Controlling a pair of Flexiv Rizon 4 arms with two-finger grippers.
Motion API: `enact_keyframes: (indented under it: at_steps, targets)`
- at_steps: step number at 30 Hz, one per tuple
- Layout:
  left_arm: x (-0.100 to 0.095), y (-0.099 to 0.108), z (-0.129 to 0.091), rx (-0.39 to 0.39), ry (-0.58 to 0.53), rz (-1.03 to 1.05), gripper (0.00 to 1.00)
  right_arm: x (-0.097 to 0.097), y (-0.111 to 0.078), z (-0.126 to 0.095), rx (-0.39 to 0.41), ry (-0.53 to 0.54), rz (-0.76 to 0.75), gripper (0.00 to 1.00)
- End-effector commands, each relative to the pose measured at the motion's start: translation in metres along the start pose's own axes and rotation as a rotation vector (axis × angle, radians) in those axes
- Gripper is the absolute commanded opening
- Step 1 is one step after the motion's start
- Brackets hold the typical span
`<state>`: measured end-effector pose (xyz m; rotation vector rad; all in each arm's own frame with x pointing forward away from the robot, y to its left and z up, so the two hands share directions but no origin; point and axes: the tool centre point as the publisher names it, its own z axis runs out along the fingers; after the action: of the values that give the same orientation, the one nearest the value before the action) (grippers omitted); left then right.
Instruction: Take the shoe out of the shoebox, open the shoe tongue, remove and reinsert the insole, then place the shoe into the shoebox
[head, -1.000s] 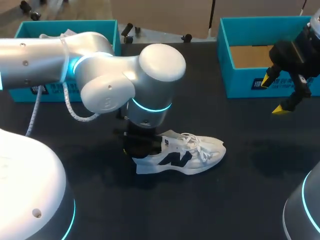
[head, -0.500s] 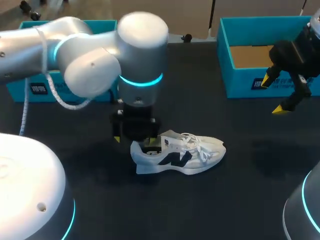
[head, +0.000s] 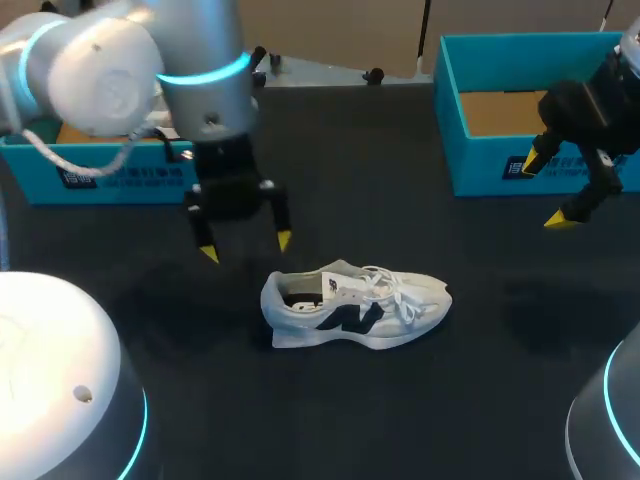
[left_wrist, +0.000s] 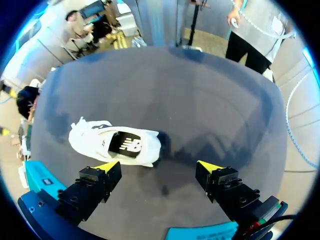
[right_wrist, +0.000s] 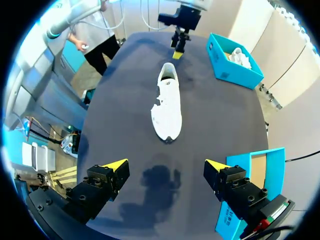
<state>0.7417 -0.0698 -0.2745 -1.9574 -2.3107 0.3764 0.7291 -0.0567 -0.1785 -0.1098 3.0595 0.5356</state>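
Shoe: the white sneaker (head: 355, 308) stands on its sole on the dark counter (head: 400, 420), about midway between the two boxes. Its heel points toward my left side and its toe toward my right. Nothing touches it.
Laces and tongue: the laces (head: 385, 285) lie across the tongue, which does not look pulled open.
Insole: the heel opening (head: 297, 296) looks dark, and the left wrist view shows that an insole sits inside.
Left pincer: the left pincer (head: 246, 247) hangs released, its yellow tips spread wide, just behind the heel and apart from it. In the left wrist view the sneaker lies ahead of the fingers, not between them.
Right pincer: the right pincer (head: 545, 192) is also released and grasps nothing. It hovers in front of the right shoebox (head: 500, 160), well apart from the sneaker.
Boxes: both are teal. The right one shows a bare brown floor. The left shoebox (head: 100, 175) holds a white item (right_wrist: 237, 57), seen in the right wrist view.
Progress: the sneaker is out of its box, so that step looks done. The tongue and insole work look untouched or cannot be judged, and the return to the box remains.
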Motion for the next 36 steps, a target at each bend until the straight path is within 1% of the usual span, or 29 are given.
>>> enact_keyframes:
  at_steps: [1,5,8,16,19,36]
  targets:
    - [0.022,0.011,-0.007,0.138,-0.24,-0.014,1.0,-0.001,0.0,0.001,0.001,0.001,0.0,1.0]
    - [0.033,0.016,-0.003,0.21,-0.318,-0.053,1.0,-0.001,0.0,0.001,0.001,0.001,0.0,1.0]
    - [0.04,0.017,0.001,0.237,-0.34,-0.078,1.0,-0.001,0.0,0.001,0.001,0.001,0.0,1.0]
    - [0.059,0.008,0.011,0.267,-0.4,-0.156,1.0,-0.001,0.0,0.001,0.001,0.001,0.0,1.0]
    - [0.067,0.005,0.017,0.288,-0.388,-0.155,1.0,-0.001,0.0,0.001,0.001,0.001,0.0,1.0]
    - [0.067,0.005,0.017,0.288,-0.388,-0.155,1.0,-0.001,0.0,0.001,0.001,0.001,0.0,1.0]
